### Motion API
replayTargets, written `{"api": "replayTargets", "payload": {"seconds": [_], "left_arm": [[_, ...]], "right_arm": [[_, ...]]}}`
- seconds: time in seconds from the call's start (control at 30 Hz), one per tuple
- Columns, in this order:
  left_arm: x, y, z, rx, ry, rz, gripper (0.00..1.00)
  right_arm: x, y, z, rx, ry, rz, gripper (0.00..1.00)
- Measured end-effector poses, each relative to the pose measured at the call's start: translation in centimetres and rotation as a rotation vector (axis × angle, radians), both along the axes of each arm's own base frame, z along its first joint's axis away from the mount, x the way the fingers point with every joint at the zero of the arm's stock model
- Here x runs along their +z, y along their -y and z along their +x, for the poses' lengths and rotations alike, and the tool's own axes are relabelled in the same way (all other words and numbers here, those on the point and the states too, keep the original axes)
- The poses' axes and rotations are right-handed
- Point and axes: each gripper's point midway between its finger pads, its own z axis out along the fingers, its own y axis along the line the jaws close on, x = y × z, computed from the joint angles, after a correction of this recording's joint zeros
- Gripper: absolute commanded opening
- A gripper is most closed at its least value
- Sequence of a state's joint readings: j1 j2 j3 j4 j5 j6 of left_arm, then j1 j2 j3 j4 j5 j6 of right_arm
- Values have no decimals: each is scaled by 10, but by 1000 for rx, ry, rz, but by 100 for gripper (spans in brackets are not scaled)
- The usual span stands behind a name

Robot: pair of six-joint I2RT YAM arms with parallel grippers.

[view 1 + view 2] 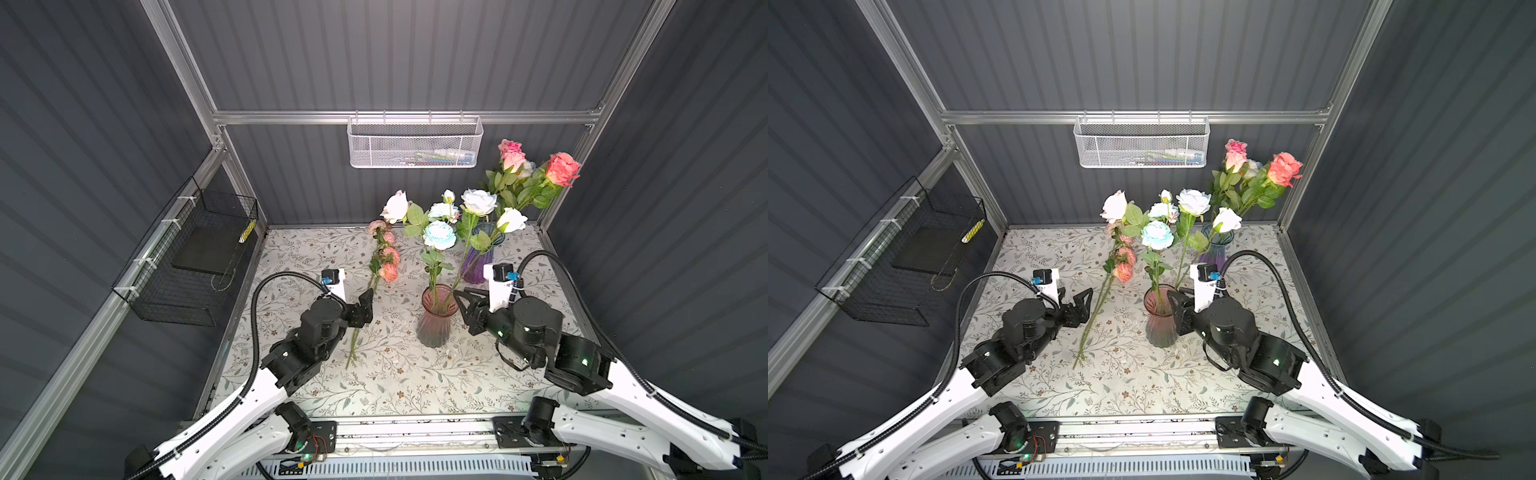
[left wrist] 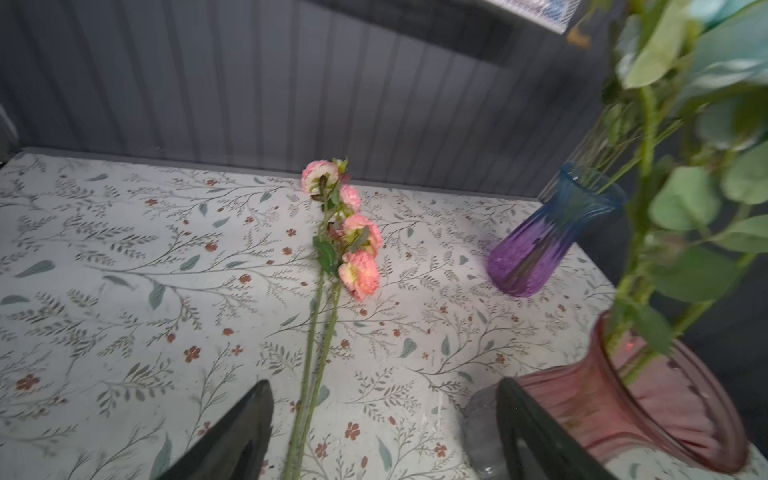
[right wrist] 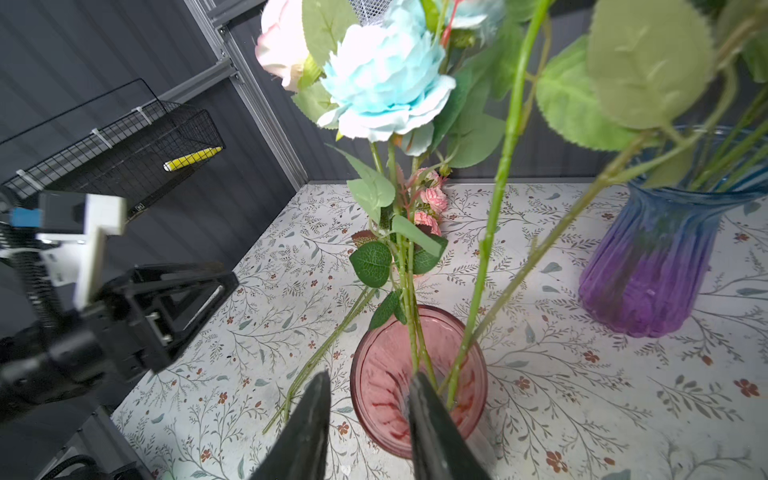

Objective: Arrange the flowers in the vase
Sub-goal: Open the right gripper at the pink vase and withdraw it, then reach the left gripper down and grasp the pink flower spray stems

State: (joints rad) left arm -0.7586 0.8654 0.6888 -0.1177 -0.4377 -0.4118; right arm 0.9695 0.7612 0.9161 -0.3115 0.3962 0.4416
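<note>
My left gripper [image 2: 380,397] stands wide apart and holds nothing. In its wrist view the two green stems of the spray of ruffled pink blooms [image 2: 359,270] run up between my fingers [image 2: 237,436], and I cannot tell whether either finger touches them. My right gripper [image 3: 370,380] has its jaws partly apart with nothing clamped. It hangs just right of the rim of the pink ribbed glass vase [image 3: 473,399], both fingers outside the wall.

The pink spray lies flat on the floral-printed tabletop [image 1: 291,266], left of the pink vase. Its long axis runs from the near edge toward the back wall, blooms at the far end and cut ends toward my base, the heads angled slightly right.

In the pink vase, the pale blue ruffled bloom [image 1: 439,235], a white rose [image 1: 478,201] and a blush rose [image 1: 395,206] stand nearly upright, heads up. Behind it to the right, the blue-to-purple ribbed glass vase [image 1: 478,266] holds coral and pink roses [image 1: 562,168] that lean toward the back right corner.
</note>
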Motion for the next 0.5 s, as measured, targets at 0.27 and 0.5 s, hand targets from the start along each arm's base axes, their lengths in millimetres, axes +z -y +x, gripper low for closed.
{"api": "replayTargets", "payload": {"seconds": [0.27, 0.5], "left_arm": [[-76, -13, 27, 111, -274, 178, 61], [-125, -19, 48, 111, -507, 241, 65]], "right_arm": [[-10, 41, -5, -130, -22, -41, 23], [-31, 84, -10, -255, -40, -61, 28]]}}
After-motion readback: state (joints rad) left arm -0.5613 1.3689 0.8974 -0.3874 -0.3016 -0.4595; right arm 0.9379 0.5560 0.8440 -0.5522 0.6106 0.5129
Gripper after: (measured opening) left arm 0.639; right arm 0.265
